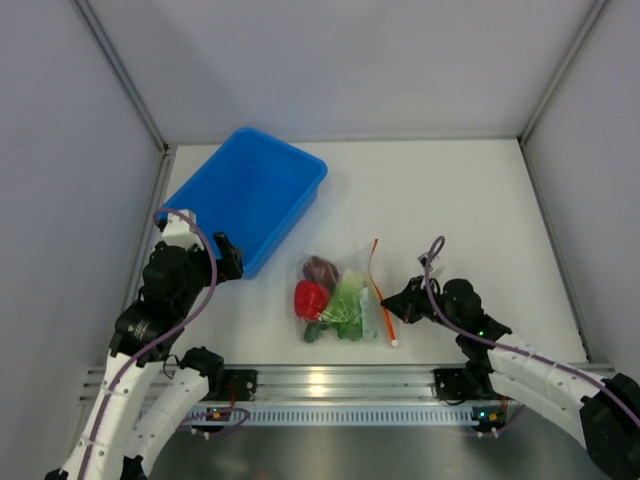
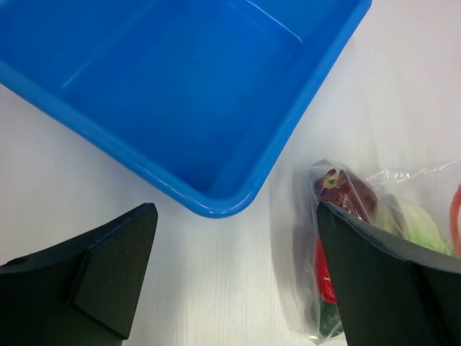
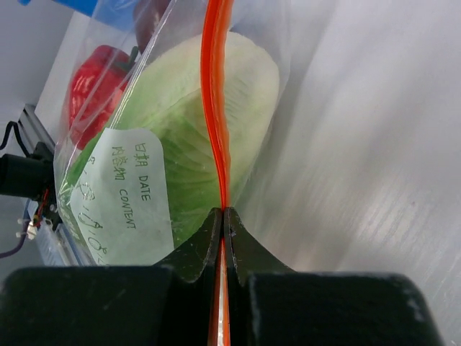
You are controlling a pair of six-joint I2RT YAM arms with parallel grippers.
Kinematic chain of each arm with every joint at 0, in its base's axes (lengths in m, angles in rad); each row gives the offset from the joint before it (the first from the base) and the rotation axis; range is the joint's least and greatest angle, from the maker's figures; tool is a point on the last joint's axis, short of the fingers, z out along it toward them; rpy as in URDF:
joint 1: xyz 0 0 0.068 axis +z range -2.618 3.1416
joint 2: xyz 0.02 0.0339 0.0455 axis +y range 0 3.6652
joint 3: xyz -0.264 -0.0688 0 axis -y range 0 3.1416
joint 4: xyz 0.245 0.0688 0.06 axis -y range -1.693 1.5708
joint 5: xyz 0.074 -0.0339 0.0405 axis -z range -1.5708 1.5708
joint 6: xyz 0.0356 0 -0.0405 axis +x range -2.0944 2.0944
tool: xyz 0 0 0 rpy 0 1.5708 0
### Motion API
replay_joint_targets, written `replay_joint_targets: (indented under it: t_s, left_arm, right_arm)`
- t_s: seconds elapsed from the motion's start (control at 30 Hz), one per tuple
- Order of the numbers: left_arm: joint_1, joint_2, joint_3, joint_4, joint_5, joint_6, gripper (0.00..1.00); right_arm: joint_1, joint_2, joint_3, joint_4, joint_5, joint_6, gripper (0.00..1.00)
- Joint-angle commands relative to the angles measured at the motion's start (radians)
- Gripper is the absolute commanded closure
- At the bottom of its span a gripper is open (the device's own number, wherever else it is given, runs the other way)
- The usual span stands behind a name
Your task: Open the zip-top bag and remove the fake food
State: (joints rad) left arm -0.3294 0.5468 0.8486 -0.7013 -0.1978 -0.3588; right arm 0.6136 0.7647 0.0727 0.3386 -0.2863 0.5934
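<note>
Zip-top bag (image 1: 336,300) lay just right of the blue bin (image 1: 250,190), at its near corner. The fake food (image 1: 322,298) was all inside it, none out. Right gripper (image 3: 223,216) was clenched on the orange zipper strip (image 3: 216,108) and the mouth was not visibly parted. Left gripper (image 2: 236,216) was spread wide, grasping nothing, at that same corner. Judged: opening barely begun — removal all left.

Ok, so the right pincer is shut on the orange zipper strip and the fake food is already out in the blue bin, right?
No. The right pincer is shut on the orange zipper strip, but the fake food is inside the zip-top bag, not in the blue bin; the top external view shows this.
</note>
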Motion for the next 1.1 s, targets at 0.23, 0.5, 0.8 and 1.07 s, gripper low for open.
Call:
replay_joint_targets:
  t_s: [0.23, 0.5, 0.8, 1.07]
  left_arm:
    - [0.0, 0.028, 0.018, 0.057, 0.034, 0.026, 0.02]
    - [0.0, 0.079, 0.087, 0.079, 0.161, 0.0, 0.02]
    - [0.001, 0.212, 0.22, 0.091, 0.377, 0.034, 0.02]
    - [0.0, 0.275, 0.271, 0.163, 0.552, 0.0, 0.02]
  right_arm:
    - [0.018, -0.168, 0.16, -0.324, 0.099, -0.138, 1.0]
    - [0.02, -0.11, 0.441, -0.616, 0.2, -0.265, 1.0]
    - [0.061, 0.042, 0.754, -0.848, 0.249, -0.374, 1.0]
    - [0.196, 0.171, 0.95, -0.961, 0.403, -0.418, 1.0]
